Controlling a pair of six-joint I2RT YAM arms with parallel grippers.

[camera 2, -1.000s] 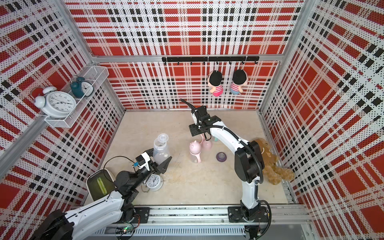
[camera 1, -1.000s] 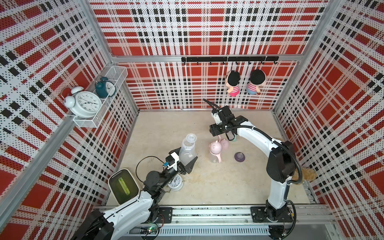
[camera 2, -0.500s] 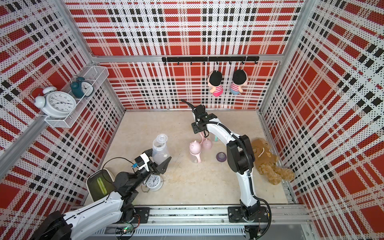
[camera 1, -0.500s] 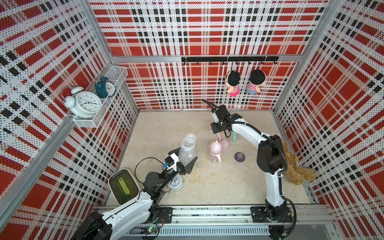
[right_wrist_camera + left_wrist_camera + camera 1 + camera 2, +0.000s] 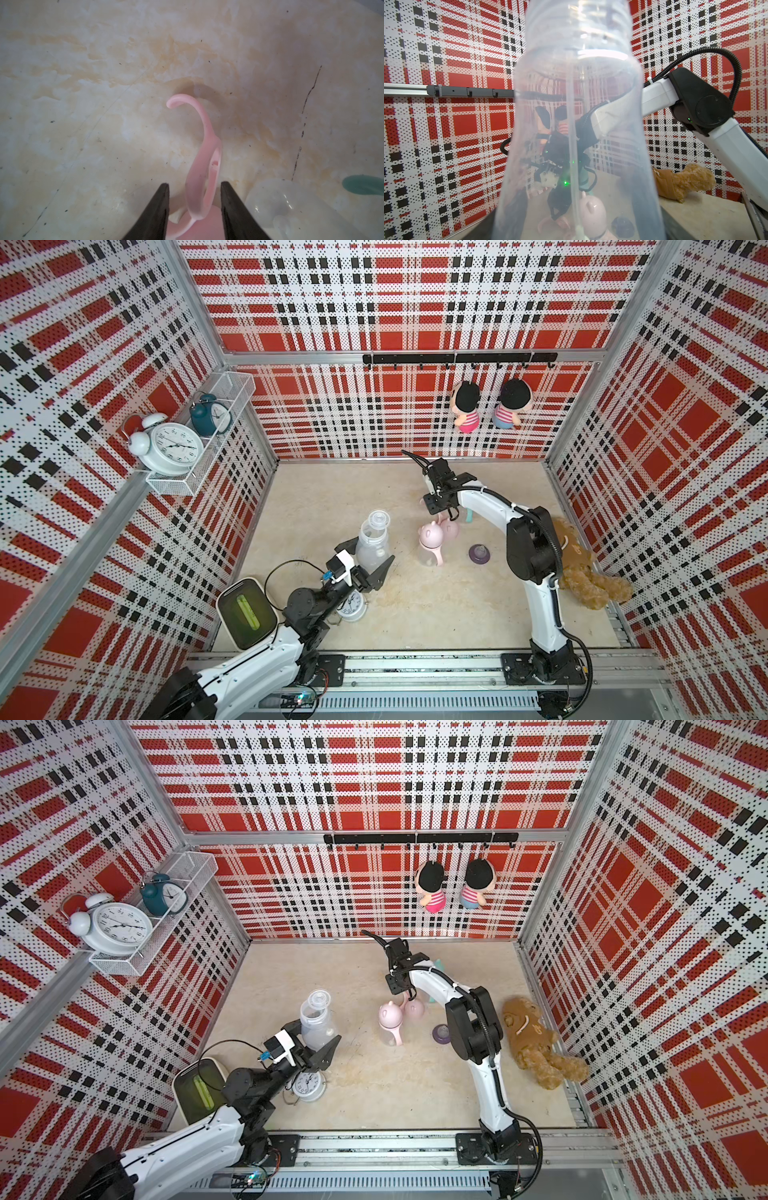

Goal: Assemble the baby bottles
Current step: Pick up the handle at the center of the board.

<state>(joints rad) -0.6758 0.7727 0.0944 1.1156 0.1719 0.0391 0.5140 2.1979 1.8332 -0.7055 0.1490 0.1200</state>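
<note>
In a top view: open bottle (image 5: 372,545) centre-left; capped bottle (image 5: 430,545) right of it; nipple collar (image 5: 479,553) further right; plush toy (image 5: 582,572) by right wall.

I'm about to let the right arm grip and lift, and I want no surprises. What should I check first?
1. The pink handle ring sits between the jaws of the right gripper: ok.
2. Jaws closed on the ring: not ok, gaps show on both sides.
3. Ring free of the pink part under it: cannot tell.
4. The left gripper is shut on the clear bottle, and the bottle is upright: ok.
5. Straight way from ring to clear bottle: ok. The pink capped bottle stands off to the side.
</note>
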